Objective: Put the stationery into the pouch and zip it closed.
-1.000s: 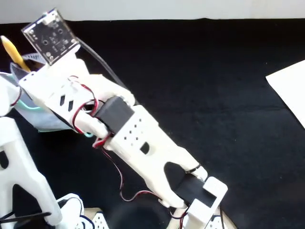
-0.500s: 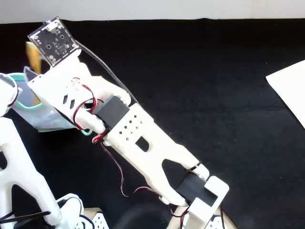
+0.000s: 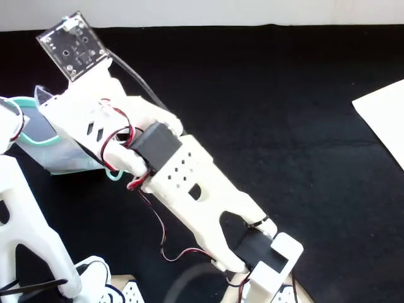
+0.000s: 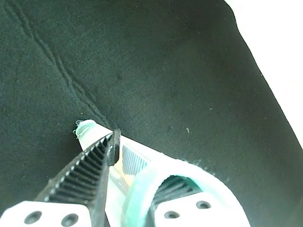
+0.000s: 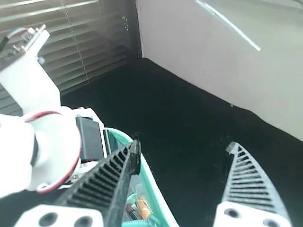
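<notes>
Translucent plastic pouch (image 3: 53,158), matt black tablecloth (image 3: 284,95)

Bright, even light fills the room. The matte black cloth table (image 3: 284,113) soaks it up, and any shadow is lost on it. The white plastic arm (image 3: 189,183) and the white paper sheet (image 3: 385,120) at the right edge glare nearly featureless. The translucent teal-rimmed pouch (image 3: 60,161) glows softly. A thin bright streak (image 5: 227,23) crosses the pale far wall (image 5: 189,52).
</notes>
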